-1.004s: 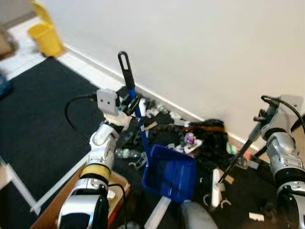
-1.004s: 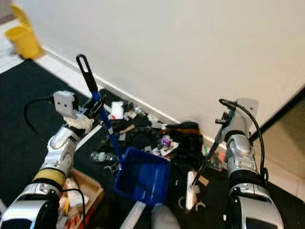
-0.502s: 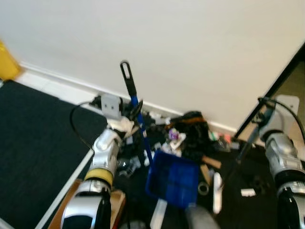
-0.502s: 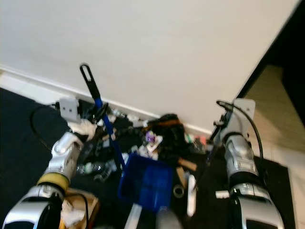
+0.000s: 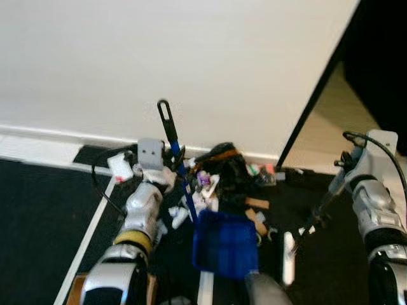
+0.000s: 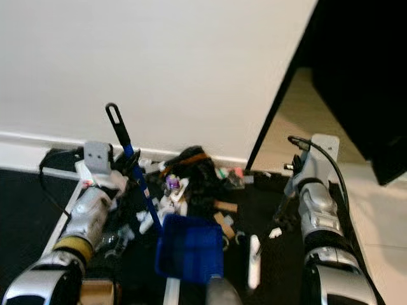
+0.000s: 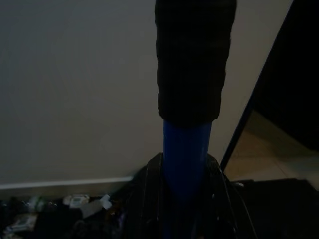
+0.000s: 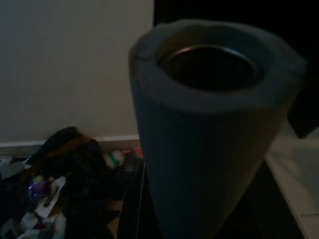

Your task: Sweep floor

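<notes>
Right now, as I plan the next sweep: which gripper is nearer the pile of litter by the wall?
Left. The left gripper holds the dustpan handle right at the litter pile; the right gripper, with the broom handle, is off to the pile's right.

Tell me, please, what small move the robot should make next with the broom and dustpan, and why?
Probably a short sweep: the right gripper draws the broom toward the blue dustpan, which the left gripper holds by its handle. Loose litter lies beside the pan on the dark floor, and the broom head rests just right of it.
</notes>
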You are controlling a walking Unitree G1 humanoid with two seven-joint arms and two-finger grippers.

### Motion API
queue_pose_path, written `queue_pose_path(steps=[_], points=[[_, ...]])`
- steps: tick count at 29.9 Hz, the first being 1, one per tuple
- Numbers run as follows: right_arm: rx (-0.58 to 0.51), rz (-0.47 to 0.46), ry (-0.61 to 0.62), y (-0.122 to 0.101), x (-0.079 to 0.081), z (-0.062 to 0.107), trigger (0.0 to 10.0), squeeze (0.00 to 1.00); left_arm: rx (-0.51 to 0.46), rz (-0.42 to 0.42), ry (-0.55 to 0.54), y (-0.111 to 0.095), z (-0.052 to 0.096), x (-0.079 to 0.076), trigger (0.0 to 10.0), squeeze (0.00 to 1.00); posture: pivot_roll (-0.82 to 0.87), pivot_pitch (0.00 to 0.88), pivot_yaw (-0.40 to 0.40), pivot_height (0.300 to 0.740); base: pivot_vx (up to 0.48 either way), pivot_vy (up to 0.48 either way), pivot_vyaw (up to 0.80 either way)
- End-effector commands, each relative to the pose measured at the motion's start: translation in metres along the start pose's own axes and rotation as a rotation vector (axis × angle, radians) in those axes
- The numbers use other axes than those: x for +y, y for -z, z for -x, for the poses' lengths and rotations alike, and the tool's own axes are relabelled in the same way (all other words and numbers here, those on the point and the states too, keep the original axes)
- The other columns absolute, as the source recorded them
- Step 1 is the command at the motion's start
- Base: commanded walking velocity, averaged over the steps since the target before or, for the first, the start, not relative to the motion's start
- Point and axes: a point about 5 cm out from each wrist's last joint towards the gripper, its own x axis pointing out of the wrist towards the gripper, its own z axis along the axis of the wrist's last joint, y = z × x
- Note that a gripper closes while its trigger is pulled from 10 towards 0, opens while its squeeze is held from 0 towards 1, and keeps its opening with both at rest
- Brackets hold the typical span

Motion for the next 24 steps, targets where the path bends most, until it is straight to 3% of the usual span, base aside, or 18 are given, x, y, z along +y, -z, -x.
queue_pose_path(steps=[1, 7, 8, 13, 24], points=[[-0.027, 0.017, -0.021, -0.004, 0.006, -0.001, 10.0, 0.00, 0.010, 0.002, -0.033, 0.005, 0.003, 0.003, 10.0, 0.00, 0.06, 0.020, -0.002, 0.740, 0.000, 0.000, 0.00], [0.026, 0.045, -0.028, 0.010, 0.009, 0.002, 10.0, 0.00, 0.062, -0.026, -0.105, 0.014, 0.008, 0.008, 10.0, 0.00, 0.05, 0.016, -0.012, 0.740, 0.000, 0.000, 0.00], [0.082, 0.052, -0.043, 0.027, 0.015, 0.007, 10.0, 0.00, 0.133, -0.035, -0.174, 0.026, 0.015, 0.015, 10.0, 0.00, 0.05, 0.018, -0.017, 0.740, 0.000, 0.000, 0.00], [0.166, 0.025, -0.072, 0.054, 0.027, 0.019, 10.0, 0.00, 0.222, -0.044, -0.254, 0.040, 0.027, 0.023, 10.0, 0.00, 0.04, 0.019, -0.017, 0.740, 0.000, 0.000, 0.00], [0.290, -0.044, -0.044, 0.097, 0.025, 0.043, 10.0, 0.00, 0.301, -0.001, -0.284, 0.059, 0.045, 0.026, 10.0, 0.00, 0.05, 0.016, -0.010, 0.740, 0.000, 0.000, 0.00]])
